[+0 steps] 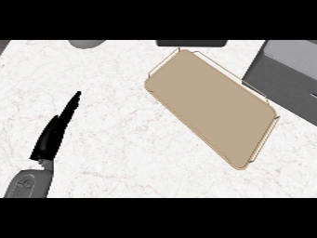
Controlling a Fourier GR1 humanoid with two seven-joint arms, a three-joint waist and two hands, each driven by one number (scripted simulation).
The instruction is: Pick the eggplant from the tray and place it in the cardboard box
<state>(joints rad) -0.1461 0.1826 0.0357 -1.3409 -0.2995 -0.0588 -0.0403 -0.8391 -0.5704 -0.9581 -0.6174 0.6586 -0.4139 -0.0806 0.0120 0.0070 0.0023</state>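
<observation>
Nearest the camera, at about 7 o'clock, a grey forearm (29,183) comes in from the lower edge and ends in the left robot hand (53,135). Its black fingers (70,106) are straight and together, pointing toward 12 o'clock and slightly to the right. They curl around nothing and hold nothing. The robot hand shows over bare bench, well apart from the tray.

White marbled bench (120,144) fills most of the view. On it, right of centre, lies the tray (212,109), a tan rectangle with rounded corners and a thin raised rim. It is turned diagonally, its long side running from about 12 o'clock down toward 4 o'clock. The tray's whole floor shows plain tan; nothing lies in it. The eggplant cannot be seen anywhere in this view, neither in the tray nor on the bench nor in the left robot hand.

At 2 o'clock, just beside the tray's upper right edge, a grey box shape (294,74) is cut by the right edge; its contents cannot be seen. At 12 o'clock, a dark object (192,42) sits at the top edge just above the tray. At 11 o'clock a grey rounded object (87,43) is also cut off there.

The right robot hand does not show.
</observation>
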